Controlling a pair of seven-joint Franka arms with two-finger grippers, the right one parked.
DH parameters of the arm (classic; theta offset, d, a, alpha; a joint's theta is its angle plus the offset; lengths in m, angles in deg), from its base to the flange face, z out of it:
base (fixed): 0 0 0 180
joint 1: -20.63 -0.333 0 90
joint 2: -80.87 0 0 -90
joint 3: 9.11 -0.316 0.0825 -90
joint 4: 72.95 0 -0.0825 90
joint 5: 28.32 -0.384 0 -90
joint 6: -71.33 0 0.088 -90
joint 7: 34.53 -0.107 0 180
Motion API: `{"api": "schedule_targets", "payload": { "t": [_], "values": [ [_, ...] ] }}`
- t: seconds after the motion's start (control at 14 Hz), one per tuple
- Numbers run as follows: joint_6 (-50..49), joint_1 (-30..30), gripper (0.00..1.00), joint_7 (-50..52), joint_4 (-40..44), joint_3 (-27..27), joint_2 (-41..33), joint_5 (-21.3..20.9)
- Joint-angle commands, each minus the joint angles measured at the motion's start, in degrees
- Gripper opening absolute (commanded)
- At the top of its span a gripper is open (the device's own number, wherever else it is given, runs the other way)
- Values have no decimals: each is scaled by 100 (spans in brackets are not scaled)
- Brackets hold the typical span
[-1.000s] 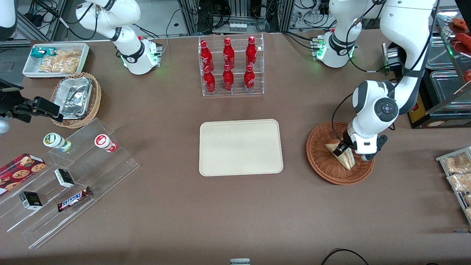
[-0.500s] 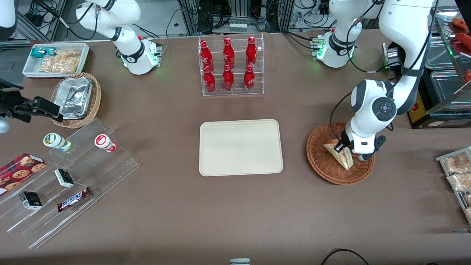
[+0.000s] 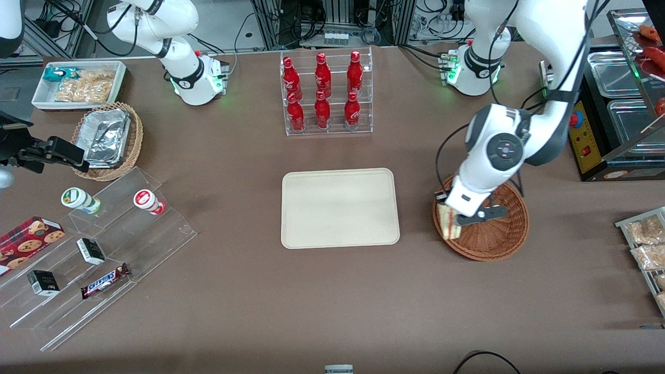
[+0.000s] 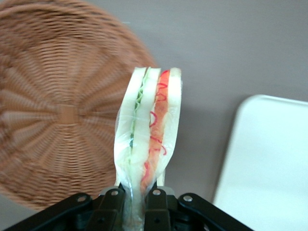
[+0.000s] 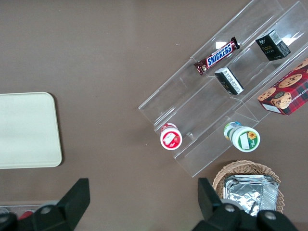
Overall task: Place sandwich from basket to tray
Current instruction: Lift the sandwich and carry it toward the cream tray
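Note:
My left gripper (image 3: 451, 217) is shut on the sandwich (image 3: 449, 223), a wrapped white wedge with green and red filling, and holds it above the rim of the reddish-brown wicker basket (image 3: 493, 236) on the side toward the tray. In the left wrist view the sandwich (image 4: 149, 130) stands up from between the fingers (image 4: 111, 199), with the basket (image 4: 57, 110) below it and beside it the tray's corner (image 4: 269, 163). The cream tray (image 3: 340, 208) lies bare at the table's middle, a short gap from the basket.
A clear rack of red bottles (image 3: 324, 93) stands farther from the camera than the tray. Clear stepped shelves (image 3: 98, 249) with snacks, a tan basket of foil containers (image 3: 106, 137) and a white bin (image 3: 78, 83) lie toward the parked arm's end. Packets (image 3: 647, 244) lie at the working arm's end.
The gripper has lifted the sandwich out of the basket's middle and carried it toward the tray, now over the basket's rim. The arm has swung the same way.

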Motion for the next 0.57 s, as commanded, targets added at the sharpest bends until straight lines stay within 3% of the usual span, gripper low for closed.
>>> {"api": "schedule_targets", "payload": {
  "t": [0.0, 0.5],
  "values": [
    [-290, 524, 0, 218, 789, -65, 602, 62],
    [-511, 1817, 0, 1968, 2380, -65, 1869, 54]
  ]
}}
